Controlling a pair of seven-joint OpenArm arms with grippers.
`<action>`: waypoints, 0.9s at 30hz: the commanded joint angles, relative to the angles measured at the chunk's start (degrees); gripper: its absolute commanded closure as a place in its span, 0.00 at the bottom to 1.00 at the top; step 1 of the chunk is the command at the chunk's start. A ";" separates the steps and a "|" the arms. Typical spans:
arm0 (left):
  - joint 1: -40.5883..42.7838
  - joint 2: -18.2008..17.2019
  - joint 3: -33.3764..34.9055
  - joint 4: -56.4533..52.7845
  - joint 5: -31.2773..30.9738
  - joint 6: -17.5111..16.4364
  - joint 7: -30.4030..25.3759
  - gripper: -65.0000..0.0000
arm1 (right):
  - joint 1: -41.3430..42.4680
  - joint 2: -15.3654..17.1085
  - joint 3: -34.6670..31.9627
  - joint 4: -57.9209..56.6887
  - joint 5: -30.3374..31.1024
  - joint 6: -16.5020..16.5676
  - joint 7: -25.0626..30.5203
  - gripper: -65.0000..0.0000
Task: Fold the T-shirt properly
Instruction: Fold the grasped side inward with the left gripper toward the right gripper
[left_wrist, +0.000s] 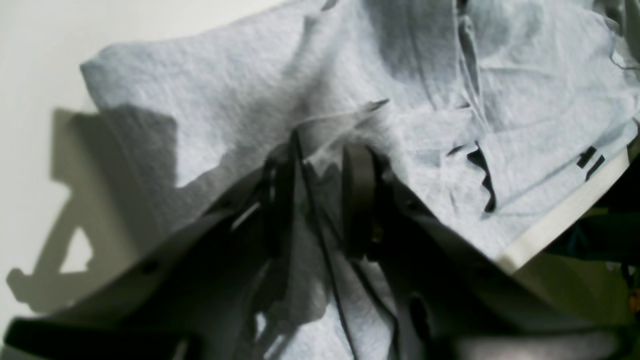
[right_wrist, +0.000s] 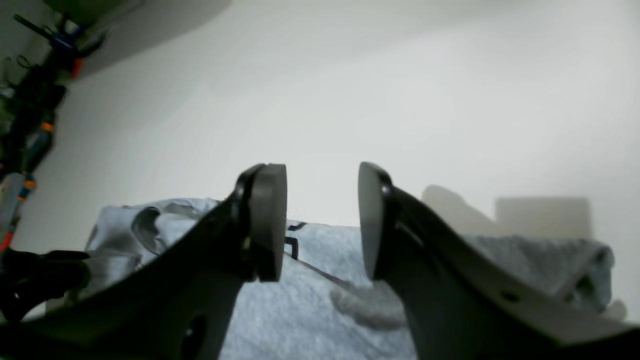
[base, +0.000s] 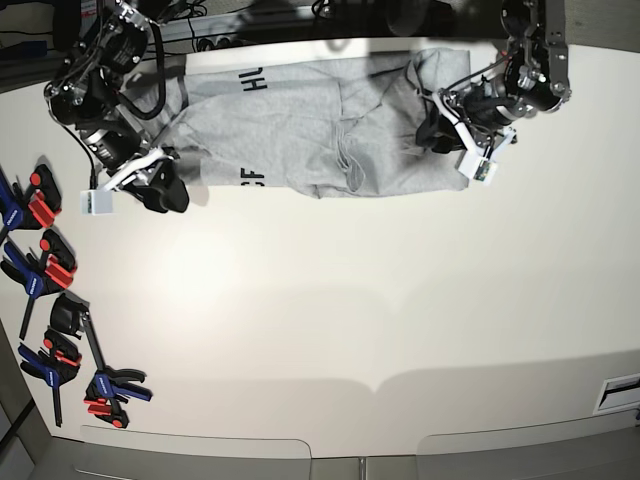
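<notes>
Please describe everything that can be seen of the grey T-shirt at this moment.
The T-shirt is light heather-grey, soft cotton-like cloth, lying crumpled and partly folded along the far edge of the white table. Pieces of black block lettering show near one end. Wrinkles and a folded flap mark its middle. The left gripper sits at one end over the cloth, the right gripper at the other; neither visibly pinches it.
</notes>
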 joint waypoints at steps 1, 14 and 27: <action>-0.26 -0.17 -0.26 1.16 -0.96 -0.37 -1.36 0.76 | 0.63 0.74 0.13 1.09 1.86 0.52 1.16 0.66; -0.31 0.00 -0.20 -4.68 -2.73 -0.39 -3.15 0.68 | 0.63 0.76 0.13 1.09 1.86 0.52 1.33 0.66; -0.28 0.15 -0.22 -4.81 -12.35 -5.20 -2.86 1.00 | 0.63 0.76 0.13 1.09 1.84 0.52 1.31 0.66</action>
